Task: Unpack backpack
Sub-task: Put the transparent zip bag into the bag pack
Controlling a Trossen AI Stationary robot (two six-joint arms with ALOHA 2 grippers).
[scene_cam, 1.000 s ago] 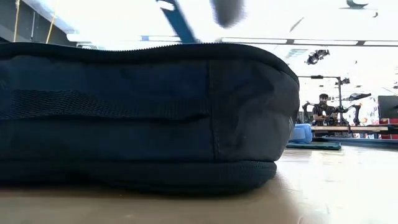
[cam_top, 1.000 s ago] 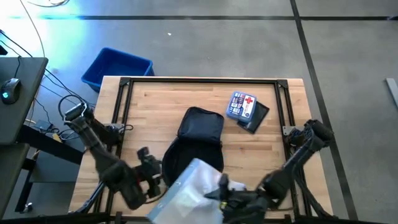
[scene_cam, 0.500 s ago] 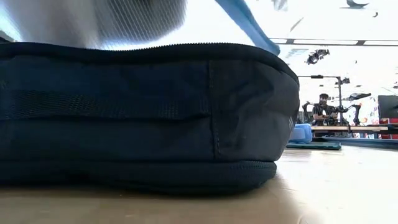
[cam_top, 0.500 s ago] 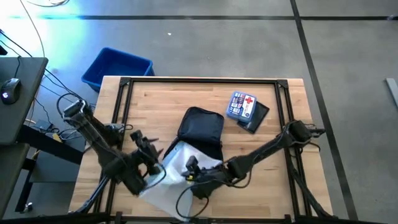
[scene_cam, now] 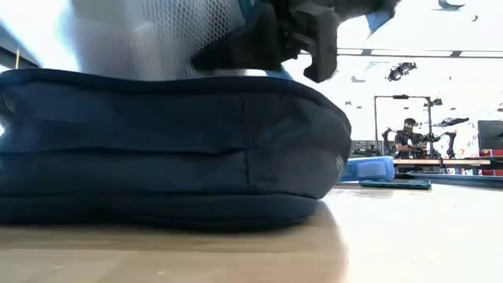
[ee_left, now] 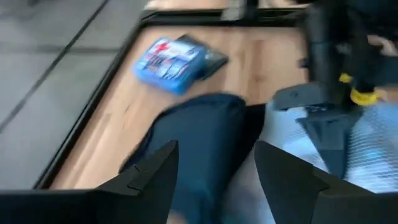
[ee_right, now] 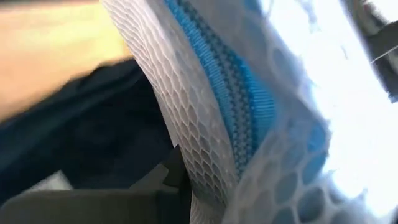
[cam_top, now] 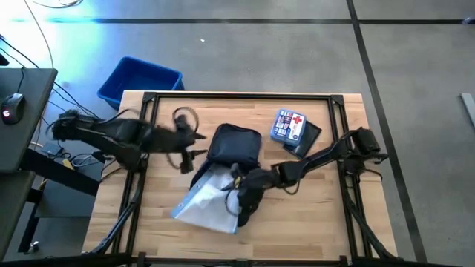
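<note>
Lying near the middle of the light wooden slatted desk (cam_top: 312,200), the rounded dark navy fabric backpack (cam_top: 236,145) has a white mesh pouch with a blue zip band (cam_top: 208,200) spilling from its near end toward the front edge. From above, both are partly covered; the low view shows only the backpack's side wall, with mesh above it. The right tool (cam_top: 239,182) pinches this pouch at the backpack's opening; its wrist view fills with honeycomb mesh and the blue band pressed against one dark finger (ee_right: 177,177). The left tool (cam_top: 194,142) hovers just left of the backpack, fingers spread, holding nothing; its wrist view looks over the backpack. The small blue first-aid kit with a red cross (cam_top: 289,125) rests on a dark flat case (cam_top: 308,141) toward the far right corner.
</note>
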